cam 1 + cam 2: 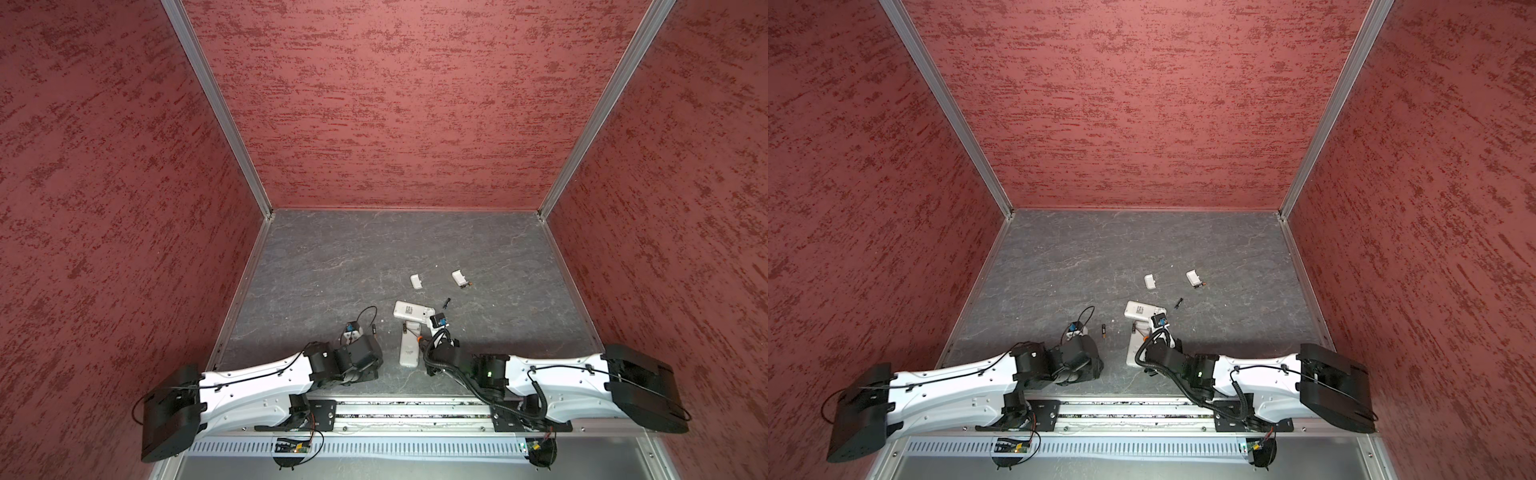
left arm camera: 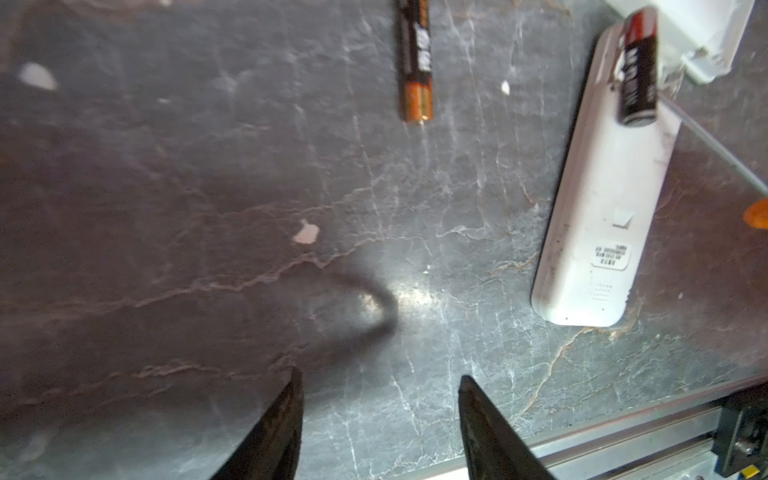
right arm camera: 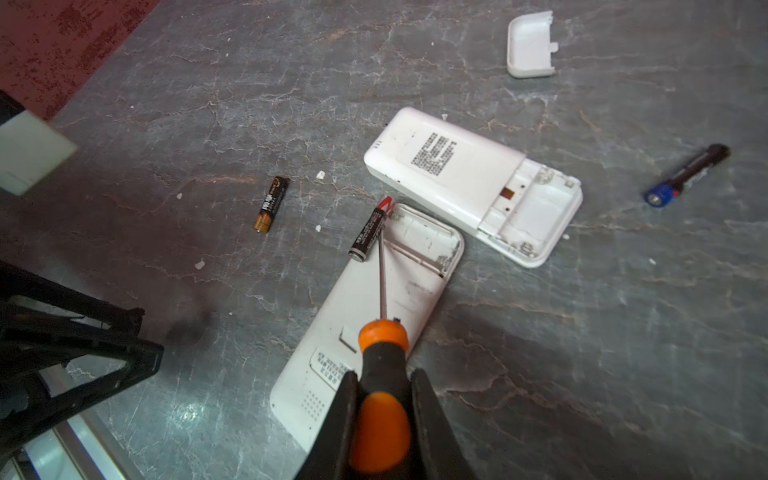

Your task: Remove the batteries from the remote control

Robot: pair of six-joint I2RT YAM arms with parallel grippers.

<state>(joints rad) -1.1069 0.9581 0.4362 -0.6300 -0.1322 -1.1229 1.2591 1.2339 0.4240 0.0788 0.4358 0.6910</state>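
**Table**, dark grey stone pattern. Holds all the items below.

1. **Narrow remote**, white, face down, near the front edge between the two arms. Battery compartment uncovered.
2. **Wide remote**, white, face down, just behind the narrow remote and crosswise to it. Compartment uncovered.
3. **Red-and-black battery**, askew on the rim of the narrow remote's compartment and resting on the remote.
4. **Orange-and-black battery**, flat on the table to the left of the narrow remote, apart from it.
5. **Blue-tipped battery**, flat on the table to the right of the wide remote, apart from it.
6. **First cover** and **second cover**, white, farther back and apart from each other.
7. **Small dark cylinder**, just beside the second cover. Too small to make out more.
8. **Screwdriver**, orange-and-black handle. Its thin shaft lies over the narrow remote with the tip beside the red-and-black battery. Cannot tell whether they touch.
9. **Right gripper**, clamped on the screwdriver's handle.
10. **Left gripper**, fingers apart with nothing between them, over bare table to the left of the narrow remote.
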